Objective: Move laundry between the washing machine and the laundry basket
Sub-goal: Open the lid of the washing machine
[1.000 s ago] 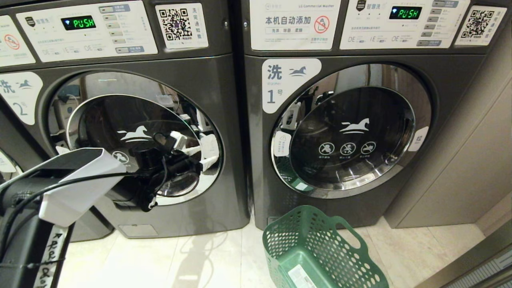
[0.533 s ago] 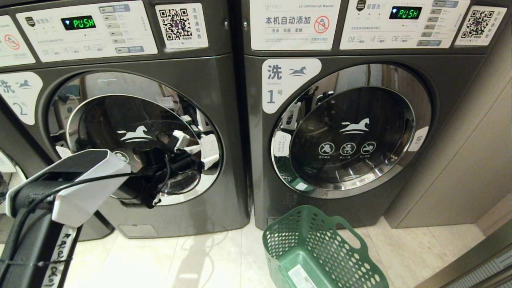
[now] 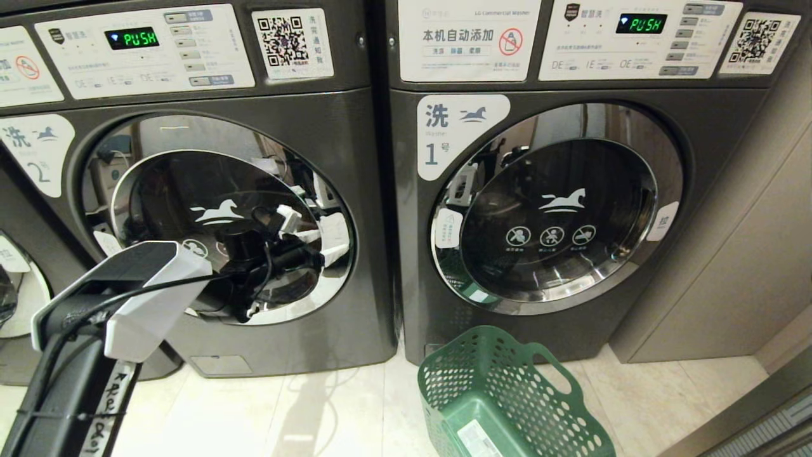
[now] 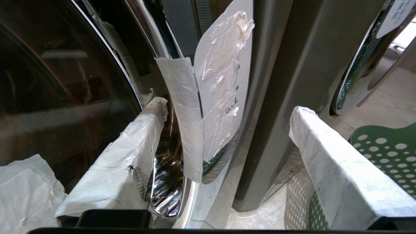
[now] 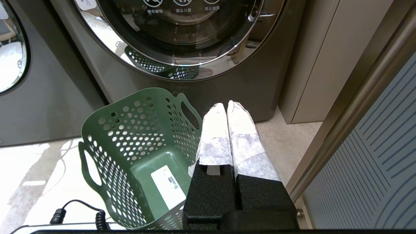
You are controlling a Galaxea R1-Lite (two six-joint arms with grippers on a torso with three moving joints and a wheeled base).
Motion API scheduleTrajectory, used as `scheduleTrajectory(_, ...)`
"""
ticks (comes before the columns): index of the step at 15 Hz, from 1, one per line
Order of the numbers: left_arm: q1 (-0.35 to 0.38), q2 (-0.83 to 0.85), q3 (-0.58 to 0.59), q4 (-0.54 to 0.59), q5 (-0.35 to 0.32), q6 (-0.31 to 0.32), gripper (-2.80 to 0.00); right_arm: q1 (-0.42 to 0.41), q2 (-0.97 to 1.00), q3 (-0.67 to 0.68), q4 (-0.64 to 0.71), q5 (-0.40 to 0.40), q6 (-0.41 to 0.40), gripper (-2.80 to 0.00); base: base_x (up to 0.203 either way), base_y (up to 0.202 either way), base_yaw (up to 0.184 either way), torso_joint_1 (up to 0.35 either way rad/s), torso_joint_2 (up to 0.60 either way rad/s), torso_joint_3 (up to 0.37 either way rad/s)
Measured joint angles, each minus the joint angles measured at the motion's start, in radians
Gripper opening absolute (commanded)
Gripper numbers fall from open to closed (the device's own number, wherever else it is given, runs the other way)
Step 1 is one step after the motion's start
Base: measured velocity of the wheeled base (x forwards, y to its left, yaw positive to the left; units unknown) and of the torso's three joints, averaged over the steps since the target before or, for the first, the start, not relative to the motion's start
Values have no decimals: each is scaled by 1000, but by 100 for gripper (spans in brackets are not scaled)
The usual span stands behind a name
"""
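Washing machine, dark grey front-loader marked "2" with chrome-ringed round glass door, stands shut at left. Left gripper sits against the door's right edge, its white-wrapped fingers spread wide on either side of the taped white tab, gripping nothing. Green perforated plastic laundry basket rests empty on the floor, lower right of this gripper. Right gripper hangs beside the basket, fingers pressed together, empty.
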Motion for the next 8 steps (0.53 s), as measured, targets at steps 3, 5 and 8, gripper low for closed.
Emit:
scheduleTrajectory(3,0,21,-30,-2,-22,-20,0,0,0,0,0,0,0,-280,0,0,0,0,0,0)
scheduleTrajectory(5,-2,27,-34,-10,-13,-15,0,0,0,0,0,0,0,-280,0,0,0,0,0,0)
scheduleTrajectory(8,-4,25,-10,-17,45,-10,0,0,0,0,0,0,0,-280,0,0,0,0,0,0)
